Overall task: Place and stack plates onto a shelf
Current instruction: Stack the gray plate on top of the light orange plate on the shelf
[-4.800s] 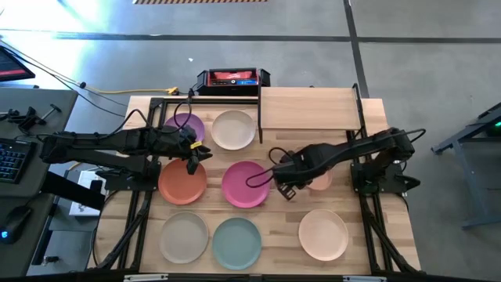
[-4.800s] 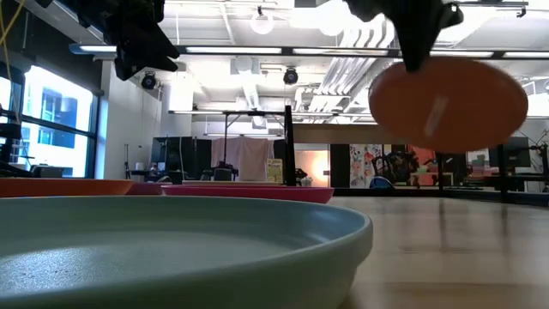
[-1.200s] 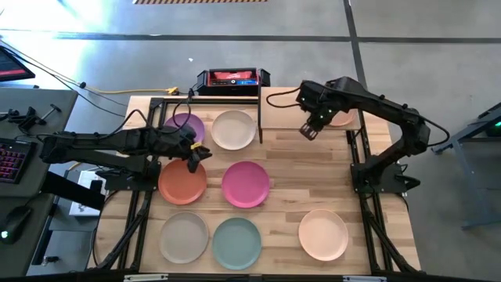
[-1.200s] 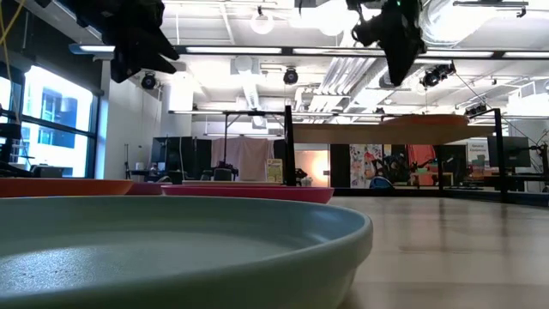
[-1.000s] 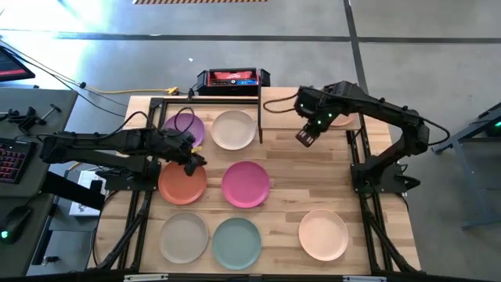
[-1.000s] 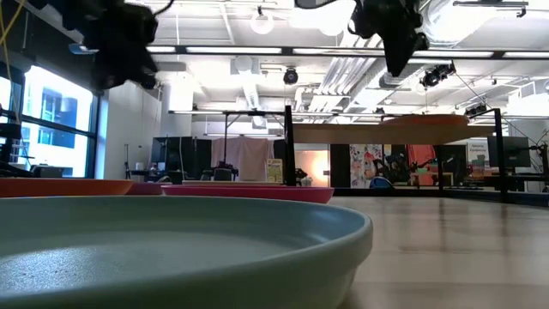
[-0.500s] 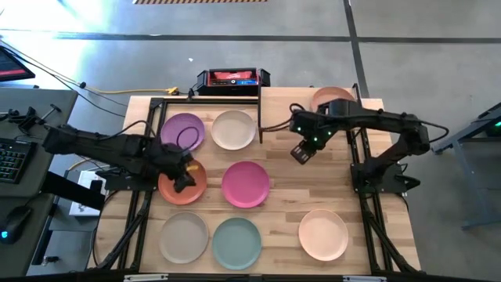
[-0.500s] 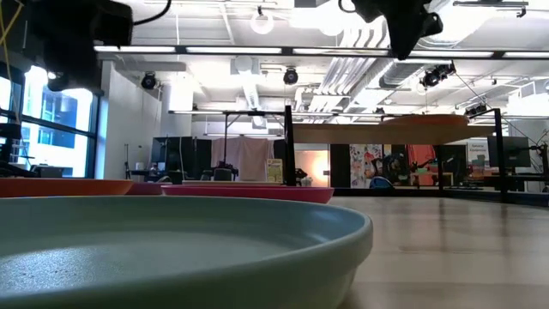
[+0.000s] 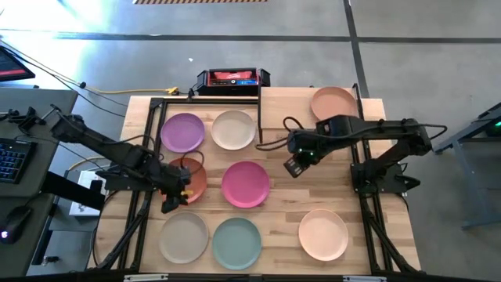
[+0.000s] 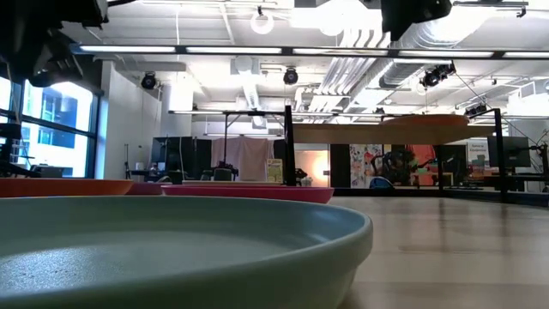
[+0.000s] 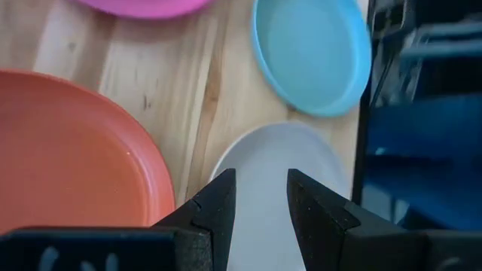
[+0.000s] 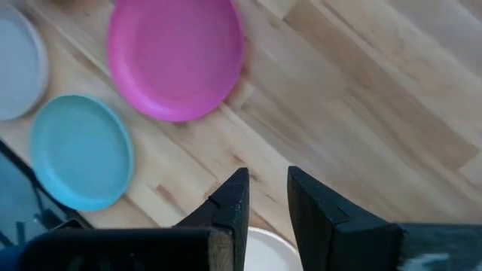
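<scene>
One tan-brown plate on the shelf, seven on the table. Nearest next: pink plate at eight o'clock from right gripper, fingers slightly parted, empty. Left gripper, also parted and empty, beside orange plate.

We see the left gripper with its two dark fingers set slightly apart — nothing sits between them. Just past their tips lies the round, shallow grey-beige plate on the light slatted wooden tabletop. Beside that grey-beige plate are the round orange plate and the round pale teal plate — close, not touching. Beyond the orange plate, a pink plate's rim shows.
</scene>
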